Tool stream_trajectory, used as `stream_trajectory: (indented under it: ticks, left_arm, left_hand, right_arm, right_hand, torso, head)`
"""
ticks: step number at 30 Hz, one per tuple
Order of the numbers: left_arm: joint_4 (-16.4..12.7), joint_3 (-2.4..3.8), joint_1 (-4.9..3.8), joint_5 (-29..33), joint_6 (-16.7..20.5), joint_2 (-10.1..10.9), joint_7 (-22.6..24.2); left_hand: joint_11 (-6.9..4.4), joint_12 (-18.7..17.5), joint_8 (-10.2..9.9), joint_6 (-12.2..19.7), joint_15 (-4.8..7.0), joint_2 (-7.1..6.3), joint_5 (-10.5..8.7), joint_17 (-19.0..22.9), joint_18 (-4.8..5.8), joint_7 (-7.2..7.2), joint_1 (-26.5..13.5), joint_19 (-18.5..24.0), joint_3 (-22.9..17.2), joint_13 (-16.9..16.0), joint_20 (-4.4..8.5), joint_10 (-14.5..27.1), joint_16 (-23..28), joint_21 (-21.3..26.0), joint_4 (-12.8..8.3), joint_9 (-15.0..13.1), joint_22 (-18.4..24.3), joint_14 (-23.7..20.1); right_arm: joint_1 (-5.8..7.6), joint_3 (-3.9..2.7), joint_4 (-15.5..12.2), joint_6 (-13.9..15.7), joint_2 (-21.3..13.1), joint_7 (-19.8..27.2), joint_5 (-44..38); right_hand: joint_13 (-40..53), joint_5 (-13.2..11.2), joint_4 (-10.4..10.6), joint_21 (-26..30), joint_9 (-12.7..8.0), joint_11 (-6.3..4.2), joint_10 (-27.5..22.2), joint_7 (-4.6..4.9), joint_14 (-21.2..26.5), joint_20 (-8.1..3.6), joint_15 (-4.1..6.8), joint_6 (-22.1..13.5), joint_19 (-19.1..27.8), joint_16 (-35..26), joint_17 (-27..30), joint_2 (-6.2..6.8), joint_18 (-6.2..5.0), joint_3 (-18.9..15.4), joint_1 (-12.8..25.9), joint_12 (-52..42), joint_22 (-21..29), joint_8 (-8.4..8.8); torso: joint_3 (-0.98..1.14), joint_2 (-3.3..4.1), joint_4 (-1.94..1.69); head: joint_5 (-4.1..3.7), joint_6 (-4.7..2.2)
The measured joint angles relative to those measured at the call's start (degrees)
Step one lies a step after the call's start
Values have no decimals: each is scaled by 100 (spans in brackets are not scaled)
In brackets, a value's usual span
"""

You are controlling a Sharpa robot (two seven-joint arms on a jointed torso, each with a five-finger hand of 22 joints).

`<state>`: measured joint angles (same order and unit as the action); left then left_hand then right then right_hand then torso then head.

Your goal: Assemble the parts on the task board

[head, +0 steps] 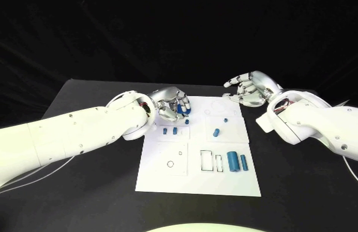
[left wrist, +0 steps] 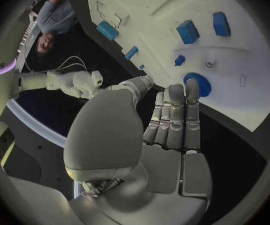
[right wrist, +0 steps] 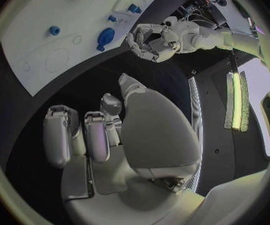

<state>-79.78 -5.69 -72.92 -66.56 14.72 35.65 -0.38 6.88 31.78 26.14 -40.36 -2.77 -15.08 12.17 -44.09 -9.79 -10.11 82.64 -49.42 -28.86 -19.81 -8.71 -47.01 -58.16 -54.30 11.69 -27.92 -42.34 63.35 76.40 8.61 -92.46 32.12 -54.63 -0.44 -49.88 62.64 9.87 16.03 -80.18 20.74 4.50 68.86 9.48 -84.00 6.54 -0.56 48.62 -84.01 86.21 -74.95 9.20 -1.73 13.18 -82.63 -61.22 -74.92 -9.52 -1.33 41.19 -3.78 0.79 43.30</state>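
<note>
A: Where does the task board (head: pixel 160 175) lie relative to the hands?

B: It sits in the middle of the black tabletop (head: pixel 82 190). The left hand (head: pixel 170 105) hovers over the board's far left corner, and the right hand (head: pixel 250 89) hangs off the board, beyond its far right corner.

A: Is either hand holding a part?

B: No, the left hand hovers above a round blue part (head: pixel 181 108) at the board's far left. The right hand holds nothing; its fingers are loosely bent and apart above bare tabletop.

A: And the other parts?

B: A large blue cylinder (head: pixel 233 160) and a slimmer one (head: pixel 245 162) lie near the board's right edge, with small blue pieces (head: pixel 170 131) midway along it.

A: What do the wrist views add?

B: The left wrist view shows the fingers (left wrist: pixel 175 116) lying straight, side by side, their tips above the blue disc (left wrist: pixel 199 84). The right wrist view shows the right hand's fingers (right wrist: pixel 59 135) parted over dark tabletop, and the left hand across the board.
</note>
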Motion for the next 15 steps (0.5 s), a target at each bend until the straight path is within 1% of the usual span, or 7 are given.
stream_trajectory:
  ticks: [2,4,5,7,10,15]
  left_arm:
    - [79,-24,2,-276,-9,-87,24]
    - [143,-43,5,-499,-37,-154,26]
    - [182,-52,8,-639,-64,-194,26]
    - [238,-62,9,-833,-114,-253,17]
    - [332,-72,10,-1109,-207,-349,-11]
    - [453,-77,11,-1409,-354,-479,-79]
  left_hand:
    - [20,-54,-11,-19,-3,0,-22,19,0,7,0,-6,6,67,-6,20,-44,0,-1,44,-3,3]
    - [20,-99,-33,-96,-32,0,-22,0,0,12,0,-39,64,143,-36,20,-171,0,24,100,-22,87]
    - [20,-105,-33,-112,-30,0,-22,-45,0,29,0,-60,89,174,-27,20,-242,0,24,123,-37,142]
    - [20,-133,-53,-125,-25,0,-22,-144,1,17,0,-124,100,219,-12,20,-371,-70,34,161,-99,238]
    - [7,-163,-75,-225,-25,0,-22,-421,1,41,0,-442,167,323,-20,-54,-741,-410,56,251,-486,462]
    - [3,-166,-99,-281,-19,0,-22,-622,2,54,0,-672,167,393,-8,-98,-1003,-675,56,317,-797,596]
  right_arm:
    - [-2,0,2,5,5,11,1]
    - [-5,1,2,8,9,18,1]
    - [-6,1,2,10,11,23,1]
    - [-8,1,2,13,14,29,2]
    - [-11,2,3,17,18,36,2]
    - [-12,2,2,25,25,49,2]
  right_hand:
    - [-35,0,0,0,0,1,-40,0,0,0,0,0,0,0,0,0,0,0,0,34,0,-22]
    - [-64,0,16,22,0,0,-41,0,0,0,0,0,0,0,0,0,0,15,0,62,0,-22]
    - [-81,0,16,22,0,4,-62,0,0,0,0,0,0,-17,0,0,0,15,0,82,0,-22]
    - [-97,0,16,22,0,2,-81,0,0,0,-1,0,0,-22,0,0,0,15,0,95,0,-22]
    - [-130,0,2,22,0,2,-81,0,-1,0,-1,0,0,-22,1,0,0,29,0,134,1,-22]
    - [-287,0,22,43,-5,-4,-189,-1,-2,0,-2,-1,0,-22,1,3,0,55,3,300,1,-45]
  torso:
    - [2,3,2]
    - [2,5,4]
    - [2,7,4]
    - [4,9,5]
    - [5,9,5]
    - [5,11,5]
  head:
    - [-1,-7]
    - [-1,-15]
    - [-1,-16]
    - [-6,-20]
    - [-11,-20]
    - [-18,-20]
